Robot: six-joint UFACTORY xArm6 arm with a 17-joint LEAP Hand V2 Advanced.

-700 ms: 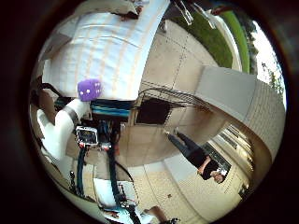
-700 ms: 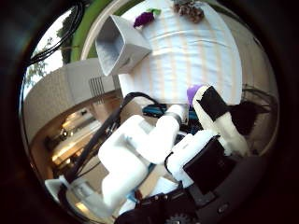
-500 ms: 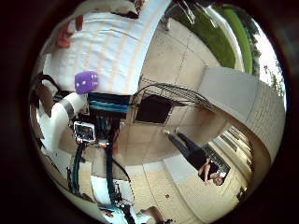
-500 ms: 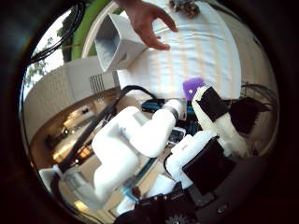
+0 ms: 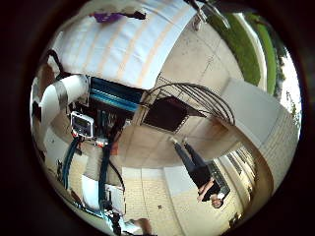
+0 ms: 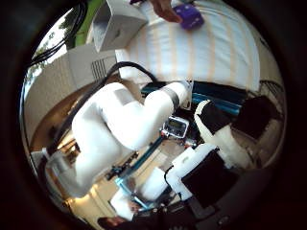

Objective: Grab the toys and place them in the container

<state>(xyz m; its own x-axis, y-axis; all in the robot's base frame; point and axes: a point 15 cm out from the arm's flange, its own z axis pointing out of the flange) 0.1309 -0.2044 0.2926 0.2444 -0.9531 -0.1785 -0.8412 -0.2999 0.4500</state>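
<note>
Outdoors, from my remote station, I see the robot hand (image 6: 218, 143) raised well away from the striped tabletop (image 6: 211, 52), its white and black fingers (image 6: 213, 122) reaching into the thumb-side view with nothing between them; they look loosely extended, holding no toy. A purple toy die (image 6: 191, 16) with pale spots lies on the tabletop, and a person's hand (image 6: 164, 9) touches it from the side nearer the container. That container, a white box (image 6: 115, 24) with an open mouth, stands tilted at the tabletop's corner, near the die but apart from it. Between the palm and the table, the white robot arm (image 6: 120, 120) bends across the view. On the little-finger side, a purple shape (image 5: 109, 16) lies at the far edge of the same striped cloth; I cannot tell what it is.
</note>
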